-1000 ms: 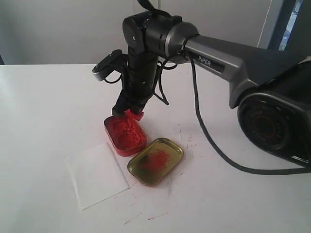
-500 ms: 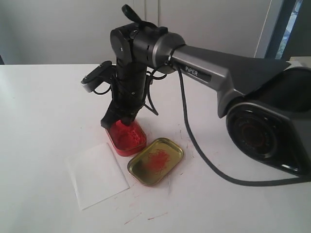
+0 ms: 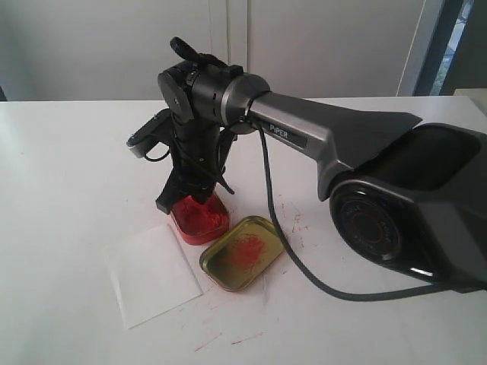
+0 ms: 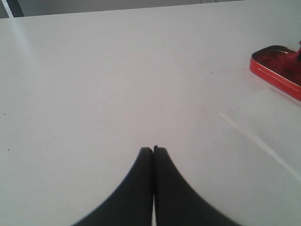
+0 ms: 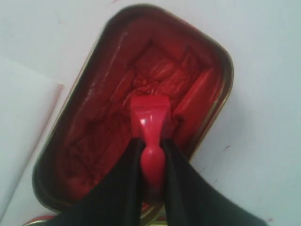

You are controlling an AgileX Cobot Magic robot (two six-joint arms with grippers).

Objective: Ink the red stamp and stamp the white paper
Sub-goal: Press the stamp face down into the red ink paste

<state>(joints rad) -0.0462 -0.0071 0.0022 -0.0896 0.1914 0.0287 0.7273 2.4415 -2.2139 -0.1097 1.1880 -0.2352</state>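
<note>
Your right gripper point(image 5: 151, 143), clamped narrowly on the red stamp point(image 5: 149, 115), has lowered it into the ink tin point(image 5: 221, 54); inking is underway, white paper point(image 3: 152, 274) next.

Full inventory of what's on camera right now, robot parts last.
red stamp: 1, red, held by its knob, base down in the ink tin
ink tin: 1, red, open, holds red paste, mid-table
tin lid: 1, gold, red smears inside, beside the ink tin
white paper: 1, white, flat, left of the tin lid
table: 1, white, red flecks near the tin lid
right pincer: 1, black, shut on the red stamp
left pincer: 1, black, shut, empty, over bare table
</note>
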